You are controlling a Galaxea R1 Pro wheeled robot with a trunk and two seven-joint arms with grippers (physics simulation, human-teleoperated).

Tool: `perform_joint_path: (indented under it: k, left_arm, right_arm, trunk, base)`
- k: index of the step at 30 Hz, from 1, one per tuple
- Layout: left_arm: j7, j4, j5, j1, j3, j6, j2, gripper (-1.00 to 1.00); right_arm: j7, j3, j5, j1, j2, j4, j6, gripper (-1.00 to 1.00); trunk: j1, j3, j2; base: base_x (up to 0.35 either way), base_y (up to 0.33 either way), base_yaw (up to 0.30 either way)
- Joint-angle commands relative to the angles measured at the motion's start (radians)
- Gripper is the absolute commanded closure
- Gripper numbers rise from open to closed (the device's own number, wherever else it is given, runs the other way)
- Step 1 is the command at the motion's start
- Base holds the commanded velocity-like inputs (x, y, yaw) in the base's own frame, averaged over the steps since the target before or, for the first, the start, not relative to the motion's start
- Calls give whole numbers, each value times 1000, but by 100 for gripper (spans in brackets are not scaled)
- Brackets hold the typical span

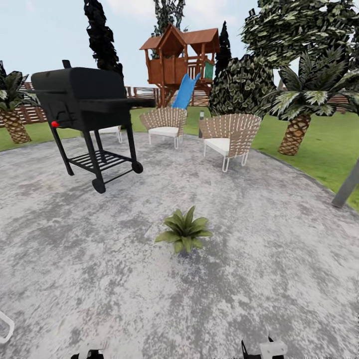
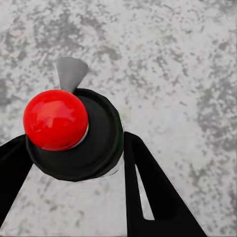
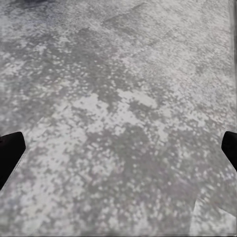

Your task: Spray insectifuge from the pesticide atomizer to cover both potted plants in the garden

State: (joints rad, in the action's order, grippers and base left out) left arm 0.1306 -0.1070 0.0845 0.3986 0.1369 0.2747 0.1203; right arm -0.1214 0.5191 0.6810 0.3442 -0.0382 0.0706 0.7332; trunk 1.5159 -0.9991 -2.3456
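While the left gripper (image 2: 74,153) pinches the atomizer (image 2: 74,136), 1 potted plant (image 1: 184,231) sits mid-patio (image 1: 279,259).

Seen from the left wrist, both black fingers (image 2: 148,187) press against the bottle's dark body, its red top (image 2: 55,119) facing the camera above mottled grey paving. The right gripper (image 3: 118,153) hangs spread wide over bare paving, its fingertips (image 3: 10,150) at opposite edges of the right wrist view. From the head camera, the plant lies dead ahead at 12 o'clock, well apart from everything. A black grill (image 1: 87,112) stands at 10 o'clock, 2 wicker chairs (image 1: 230,135) at 12 to 1, a palm (image 1: 299,117) at 2, and a wooden playhouse (image 1: 180,55) far behind the chairs.
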Motion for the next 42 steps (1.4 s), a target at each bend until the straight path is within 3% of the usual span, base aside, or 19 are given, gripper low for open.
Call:
perform_joint_path:
  k: [1,15,26,33,36,37,39,41,42]
  left_arm:
    - [4,1,9,0,9,3,0,100]
    - [4,1,9,0,9,3,0,100]
    - [5,1,9,0,9,4,-1,100]
    - [20,-17,39,4,-10,2,1,100]
    - [40,-21,98,16,-45,1,7,100]
    - [225,-86,273,20,-111,-5,10,100]
    - [377,-156,376,20,-117,-9,12,100]
    - [506,-229,444,21,-118,-14,14,100]
    - [684,-338,494,31,-118,-57,15,100]
  right_arm:
    - [-9,2,11,1,0,-2,2,-100]
    - [-9,2,11,1,0,-2,2,-100]
    - [-9,2,11,1,1,-3,2,-100]
    - [-5,1,15,1,0,1,0,-100]
    - [-2,-23,59,1,0,20,0,-100]
    - [139,-126,243,0,-1,160,-14,-100]
    - [344,-137,268,6,-4,219,-55,-100]
    - [512,-139,272,20,-6,280,-108,-100]
    - [674,-140,273,39,-6,367,-160,-100]
  trunk:
    - [0,0,0]
    - [0,8,0]
    - [0,9,0]
    - [0,9,0]
    - [0,9,0]
    - [0,9,0]
    - [0,9,0]
    - [0,9,0]
    - [0,9,0]
  base:
    - [0,321,-268]
    - [104,293,-263]
    - [277,175,-20]
    - [121,31,0]
    - [7,1,0]
    - [0,0,0]
    - [0,0,0]
    - [0,0,0]
    - [0,0,0]
